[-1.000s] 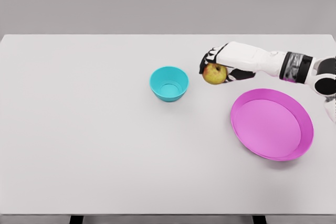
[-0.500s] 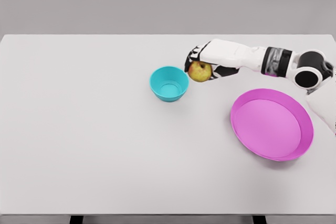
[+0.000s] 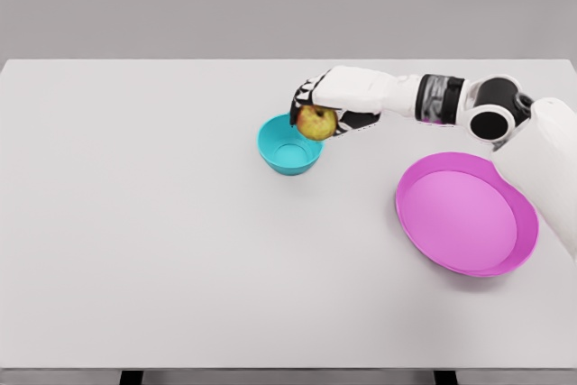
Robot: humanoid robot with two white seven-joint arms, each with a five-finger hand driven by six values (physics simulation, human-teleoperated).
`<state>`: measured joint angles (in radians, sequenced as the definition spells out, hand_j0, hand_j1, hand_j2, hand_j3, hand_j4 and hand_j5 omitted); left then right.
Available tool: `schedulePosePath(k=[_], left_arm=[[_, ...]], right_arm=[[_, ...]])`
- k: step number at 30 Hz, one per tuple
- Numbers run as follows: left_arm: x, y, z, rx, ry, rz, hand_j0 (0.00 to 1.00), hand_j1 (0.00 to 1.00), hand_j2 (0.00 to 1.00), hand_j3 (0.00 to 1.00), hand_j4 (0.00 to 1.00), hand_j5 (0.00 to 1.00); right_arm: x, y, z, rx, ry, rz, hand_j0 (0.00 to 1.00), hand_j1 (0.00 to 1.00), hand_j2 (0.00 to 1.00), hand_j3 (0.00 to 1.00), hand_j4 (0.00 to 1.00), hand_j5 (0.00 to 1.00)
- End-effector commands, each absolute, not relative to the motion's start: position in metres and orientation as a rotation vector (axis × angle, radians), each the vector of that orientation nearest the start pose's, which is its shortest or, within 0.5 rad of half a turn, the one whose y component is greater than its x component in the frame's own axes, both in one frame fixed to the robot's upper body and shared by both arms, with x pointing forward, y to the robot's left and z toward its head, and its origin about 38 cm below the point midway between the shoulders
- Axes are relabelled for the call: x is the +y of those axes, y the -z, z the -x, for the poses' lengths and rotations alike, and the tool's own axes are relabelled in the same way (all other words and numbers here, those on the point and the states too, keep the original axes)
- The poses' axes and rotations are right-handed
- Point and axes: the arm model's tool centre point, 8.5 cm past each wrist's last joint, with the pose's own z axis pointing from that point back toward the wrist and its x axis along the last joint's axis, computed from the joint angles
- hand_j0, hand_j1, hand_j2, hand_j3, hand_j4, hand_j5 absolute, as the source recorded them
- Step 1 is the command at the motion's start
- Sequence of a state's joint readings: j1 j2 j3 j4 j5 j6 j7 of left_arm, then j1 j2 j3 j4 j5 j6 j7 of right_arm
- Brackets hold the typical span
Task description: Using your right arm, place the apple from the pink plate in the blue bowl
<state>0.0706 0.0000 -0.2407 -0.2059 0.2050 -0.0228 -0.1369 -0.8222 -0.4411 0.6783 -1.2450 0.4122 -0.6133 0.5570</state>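
A yellow-green apple [image 3: 316, 123] with a reddish blush hangs in the air, gripped by my right hand [image 3: 314, 113]. It is over the right rim of the blue bowl [image 3: 286, 151], which sits near the table's middle. The pink plate [image 3: 466, 214] lies to the right with nothing on it. My right arm stretches in from the right edge, above the plate's far side. The left arm does not show.
The white table [image 3: 144, 223] spans the view, its front edge near the bottom. Grey wall lies behind it.
My right hand has carried the apple leftward, from midway between plate and bowl to above the bowl's right rim. More of the arm has come into view.
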Motion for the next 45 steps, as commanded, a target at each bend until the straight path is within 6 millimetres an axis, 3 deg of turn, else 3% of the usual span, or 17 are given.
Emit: schedulePosePath(k=[1, 12, 16, 24, 25, 26, 40, 43, 45], left_arm=[[0.243, 0.263, -0.026, -0.147, 0.050, 0.098, 1.00, 1.00, 1.00, 1.00, 1.00, 1.00], [0.243, 0.263, -0.027, -0.150, 0.050, 0.096, 1.00, 1.00, 1.00, 1.00, 1.00, 1.00], [0.243, 0.263, -0.026, -0.148, 0.050, 0.098, 1.00, 1.00, 1.00, 1.00, 1.00, 1.00], [0.243, 0.263, -0.026, -0.148, 0.050, 0.098, 1.00, 1.00, 1.00, 1.00, 1.00, 1.00], [0.243, 0.263, -0.026, -0.148, 0.050, 0.096, 1.00, 1.00, 1.00, 1.00, 1.00, 1.00], [0.243, 0.263, -0.026, -0.148, 0.050, 0.097, 1.00, 1.00, 1.00, 1.00, 1.00, 1.00], [0.243, 0.263, -0.026, -0.150, 0.050, 0.097, 1.00, 1.00, 1.00, 1.00, 1.00, 1.00], [0.243, 0.263, -0.026, -0.148, 0.050, 0.097, 1.00, 1.00, 1.00, 1.00, 1.00, 1.00], [0.243, 0.263, -0.026, -0.148, 0.050, 0.096, 1.00, 1.00, 1.00, 1.00, 1.00, 1.00]], right_arm=[[-0.158, -0.215, -0.484, 2.260, 2.831, -0.250, 0.54, 0.54, 0.54, 0.54, 0.54, 0.54], [-0.147, -0.209, -0.493, 2.223, 2.865, -0.275, 0.54, 0.54, 0.54, 0.54, 0.54, 0.54], [-0.133, -0.207, -0.494, 2.192, 2.871, -0.248, 0.54, 0.54, 0.54, 0.54, 0.54, 0.54], [-0.133, -0.205, -0.496, 2.195, 2.881, -0.246, 0.54, 0.54, 0.54, 0.54, 0.54, 0.54], [-0.133, -0.205, -0.496, 2.195, 2.881, -0.246, 0.62, 0.62, 0.62, 0.62, 0.62, 0.62], [-0.133, -0.205, -0.496, 2.199, 2.880, -0.246, 1.00, 1.00, 1.00, 1.00, 1.00, 1.00], [-0.132, -0.206, -0.495, 2.195, 2.873, -0.249, 1.00, 1.00, 1.00, 1.00, 1.00, 1.00], [-0.147, -0.223, -0.500, 2.220, 2.849, -0.311, 1.00, 1.00, 1.00, 1.00, 1.00, 1.00], [-0.227, -0.259, -0.507, 2.316, 2.814, -0.594, 1.00, 1.00, 1.00, 1.00, 1.00, 1.00]])
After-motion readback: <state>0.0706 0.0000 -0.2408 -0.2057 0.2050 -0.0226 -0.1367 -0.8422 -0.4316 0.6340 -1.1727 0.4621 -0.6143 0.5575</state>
